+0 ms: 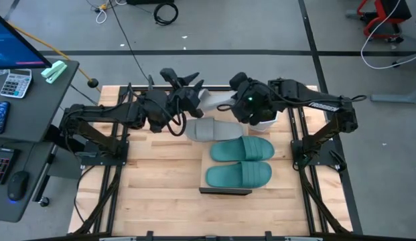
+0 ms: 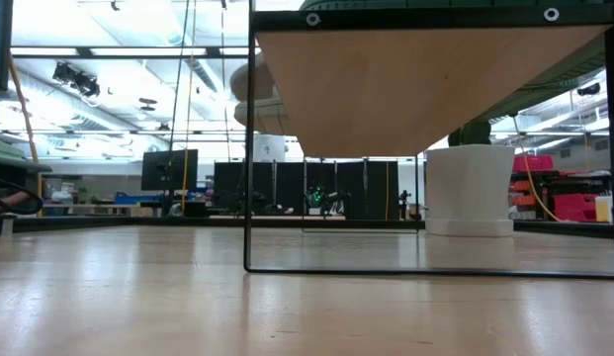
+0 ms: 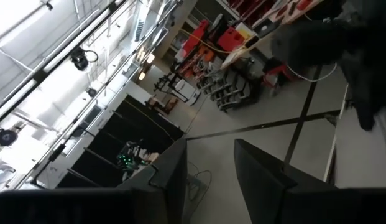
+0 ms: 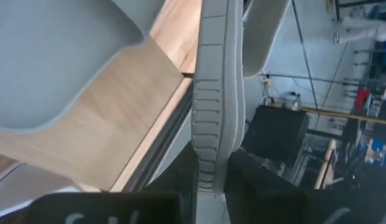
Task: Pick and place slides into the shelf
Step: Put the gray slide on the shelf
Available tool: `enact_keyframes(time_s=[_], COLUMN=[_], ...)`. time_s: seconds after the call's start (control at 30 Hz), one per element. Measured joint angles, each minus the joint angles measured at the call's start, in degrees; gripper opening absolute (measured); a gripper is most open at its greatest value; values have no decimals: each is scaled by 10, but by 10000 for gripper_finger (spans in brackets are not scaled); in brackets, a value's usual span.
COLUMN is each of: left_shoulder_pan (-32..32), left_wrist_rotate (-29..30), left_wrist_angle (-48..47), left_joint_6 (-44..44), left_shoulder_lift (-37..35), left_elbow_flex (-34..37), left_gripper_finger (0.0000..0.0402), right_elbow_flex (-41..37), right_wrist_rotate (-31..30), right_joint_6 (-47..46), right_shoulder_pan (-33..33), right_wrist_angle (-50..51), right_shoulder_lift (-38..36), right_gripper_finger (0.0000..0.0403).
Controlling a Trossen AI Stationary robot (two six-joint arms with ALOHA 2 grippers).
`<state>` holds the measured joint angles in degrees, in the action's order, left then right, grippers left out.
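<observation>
Gripping the upturned grey slide (image 4: 211, 124) by its sole edge, our right gripper (image 4: 208, 180) should lower it flat beside the shelved grey slide (image 1: 206, 129); left gripper (image 3: 208, 180) jaws stand apart, empty.

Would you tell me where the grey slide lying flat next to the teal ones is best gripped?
Probably by its sole rim, from above: the grey slide lies flat with its long edge facing away from the teal slides uncovered, and the rim is thin enough for a claw.
</observation>
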<state>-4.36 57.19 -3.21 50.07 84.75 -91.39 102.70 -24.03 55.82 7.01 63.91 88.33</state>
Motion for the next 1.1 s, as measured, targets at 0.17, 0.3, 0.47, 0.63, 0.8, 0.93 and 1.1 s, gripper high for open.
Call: enact_keyframes(time_s=[0.17, 0.3, 0.47, 0.63, 0.8, 0.93, 1.1], left_shoulder_pan=[0, 0, 0, 0, 0, 0, 0], left_wrist_rotate=[0, 0, 0, 0, 0, 0, 0], left_wrist_angle=[0, 0, 0, 0, 0, 0, 0], left_joint_6=[0, 0, 0, 0, 0, 0, 0], left_shoulder_lift=[0, 0, 0, 0, 0, 0, 0], left_elbow_flex=[0, 0, 0, 0, 0, 0, 0], left_gripper_finger=[134, 128, 127, 129, 122, 119, 121], right_elbow_flex=[-48, -85, -104, -104, -105, -105, -105], right_wrist_rotate=[4, 2, 0, 2, 11, 25, 47], right_joint_6=[11, 14, 36, 69, 94, 90, 90], right_shoulder_pan=[0, 0, 0, 10, 28, 43, 57], right_wrist_angle=[-30, -68, -112, -127, -125, -125, -125], right_shoulder_lift=[0, 1, 1, 0, 0, 0, 0], right_gripper_finger=[53, 53, 53, 53, 53, 53, 53])
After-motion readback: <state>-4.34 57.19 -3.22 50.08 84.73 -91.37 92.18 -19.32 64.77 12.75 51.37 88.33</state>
